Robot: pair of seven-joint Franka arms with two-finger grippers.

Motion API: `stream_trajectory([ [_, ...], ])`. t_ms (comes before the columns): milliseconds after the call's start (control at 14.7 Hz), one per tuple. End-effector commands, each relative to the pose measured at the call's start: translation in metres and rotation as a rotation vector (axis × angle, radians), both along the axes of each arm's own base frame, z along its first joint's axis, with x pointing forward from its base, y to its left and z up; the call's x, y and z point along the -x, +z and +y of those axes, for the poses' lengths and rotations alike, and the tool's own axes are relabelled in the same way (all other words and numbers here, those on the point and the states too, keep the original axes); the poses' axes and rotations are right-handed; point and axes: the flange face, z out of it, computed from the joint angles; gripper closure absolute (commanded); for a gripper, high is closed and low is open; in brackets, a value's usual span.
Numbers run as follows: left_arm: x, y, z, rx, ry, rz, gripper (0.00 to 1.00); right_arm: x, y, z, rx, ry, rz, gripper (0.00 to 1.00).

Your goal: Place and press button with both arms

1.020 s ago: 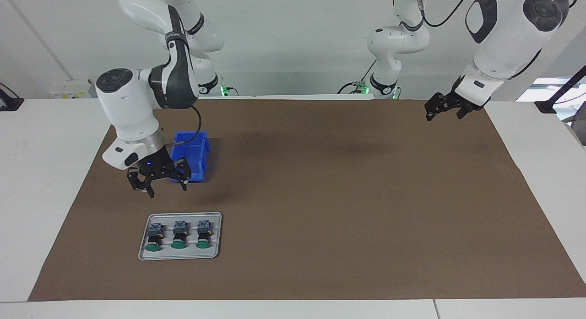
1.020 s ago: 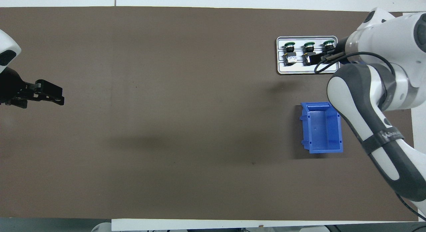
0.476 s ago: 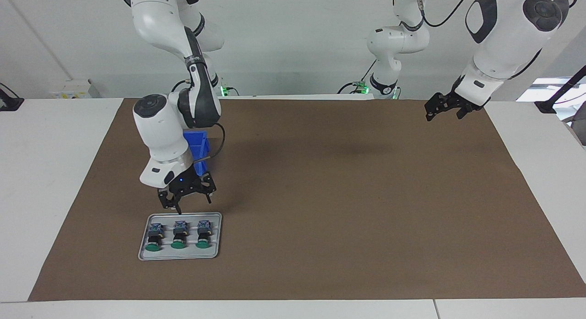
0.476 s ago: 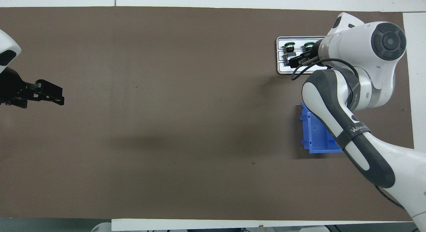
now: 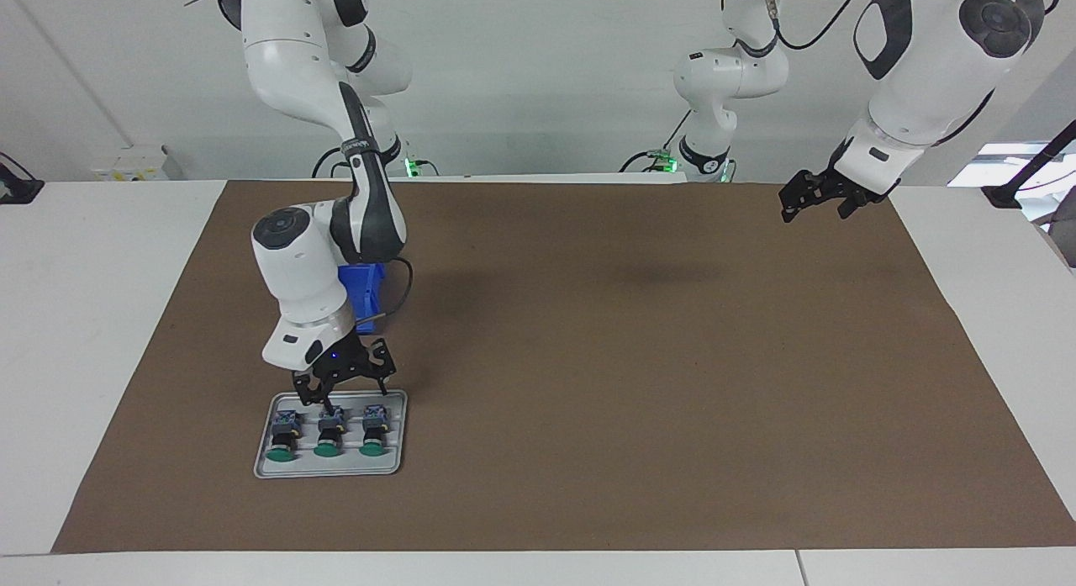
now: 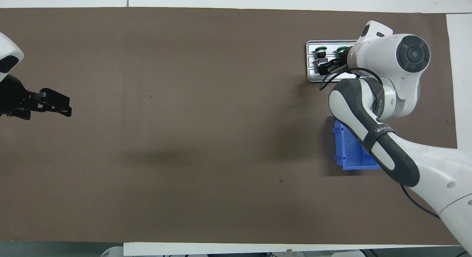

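Three green-capped buttons lie side by side in a grey tray (image 5: 262, 467) (image 6: 310, 78): one (image 5: 280, 440), the middle one (image 5: 329, 435) and one (image 5: 372, 432). The overhead view shows two of them (image 6: 320, 50) (image 6: 342, 49); the right arm hides the third. My right gripper (image 5: 353, 394) (image 6: 328, 67) hangs open just above the buttons' blue-grey ends, at the tray's edge nearer to the robots, holding nothing. One fingertip (image 5: 328, 403) is close over the middle button's end. My left gripper (image 5: 814, 201) (image 6: 55, 104) waits open in the air at the left arm's end of the table.
A blue bin (image 5: 366, 293) (image 6: 350, 155) stands on the brown mat (image 5: 639, 384) nearer to the robots than the tray, partly covered by the right arm. White table surface borders the mat.
The right arm has moved a little along above the tray and come down over the buttons. The left arm has not moved.
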Motion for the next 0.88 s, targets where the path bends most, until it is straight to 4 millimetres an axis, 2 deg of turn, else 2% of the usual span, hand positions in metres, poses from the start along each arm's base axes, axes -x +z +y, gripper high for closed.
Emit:
stream_trajectory([
  [0, 0.006, -0.002, 0.000, -0.003, -0.010, -0.001, 0.00, -0.004, 0.005, -0.006, -0.039, -0.098, 0.025, 0.13],
  [136, 0.005, -0.002, 0.003, -0.002, -0.005, -0.004, 0.00, -0.018, 0.022, -0.019, -0.035, -0.118, 0.081, 0.13],
  [340, 0.006, -0.001, 0.000, -0.003, -0.008, -0.004, 0.00, -0.036, 0.032, -0.020, -0.034, -0.120, 0.136, 0.14],
  [408, 0.006, -0.002, -0.001, -0.003, -0.011, -0.003, 0.00, -0.041, 0.024, -0.022, -0.035, -0.123, 0.146, 0.14],
  [544, 0.006, -0.002, -0.002, -0.003, -0.011, -0.003, 0.00, -0.053, 0.003, -0.013, -0.033, -0.110, 0.156, 0.14],
  [748, 0.006, -0.002, -0.001, -0.003, -0.011, -0.003, 0.00, -0.059, -0.001, -0.008, -0.037, -0.128, 0.139, 0.15],
  [816, 0.006, -0.002, 0.000, -0.003, -0.009, -0.003, 0.00, -0.058, -0.002, 0.005, -0.043, -0.124, 0.143, 0.15],
])
